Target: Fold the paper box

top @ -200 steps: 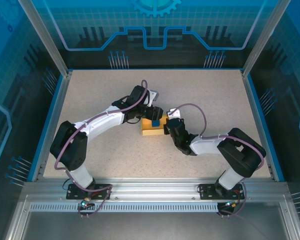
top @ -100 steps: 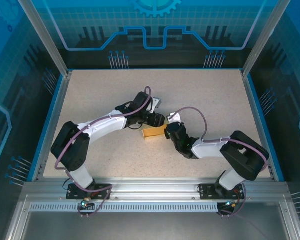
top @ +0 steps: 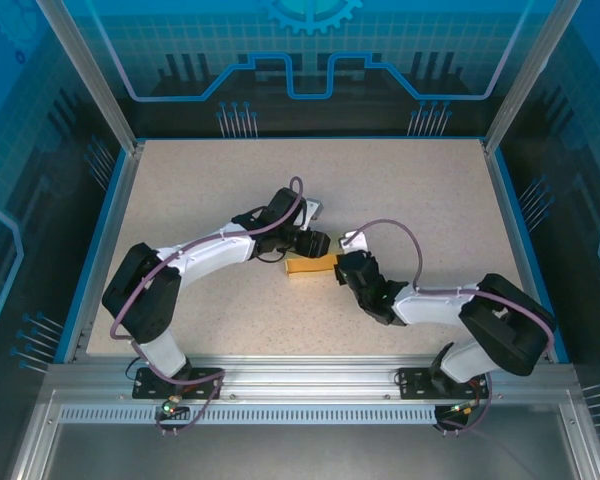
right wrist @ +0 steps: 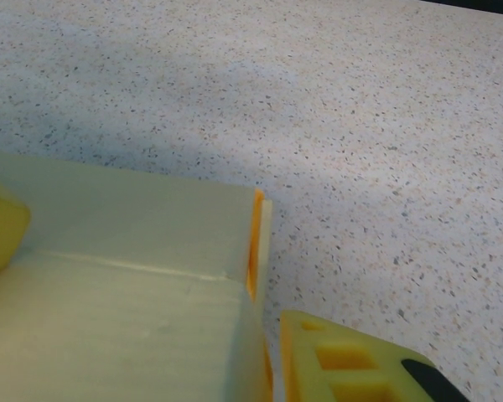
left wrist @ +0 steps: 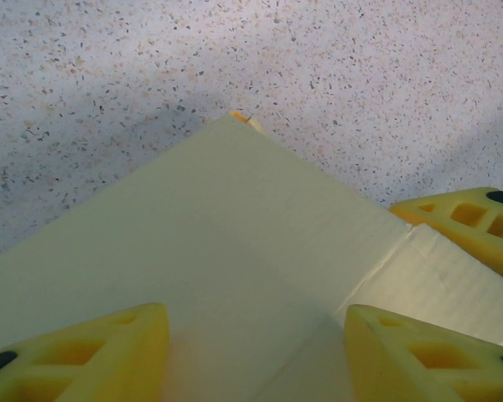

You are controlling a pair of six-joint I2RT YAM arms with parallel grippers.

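L gripper point(left wrist: 251, 356) jaws well apart, over paper box point(left wrist: 235, 251) top panel, gripping nothing. R gripper point(top: 344, 268) at box's end, just beside its edge; open or closed, can't tell. Box sits mid desk point(top: 180, 180), btwn both. Prob. light, thin card, dents easily: hold near creases, not flaps.

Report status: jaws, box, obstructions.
Left gripper: jaws apart atop paper box. Right gripper at its end, jaws unclear. Box lying on table, no obstruction seen.
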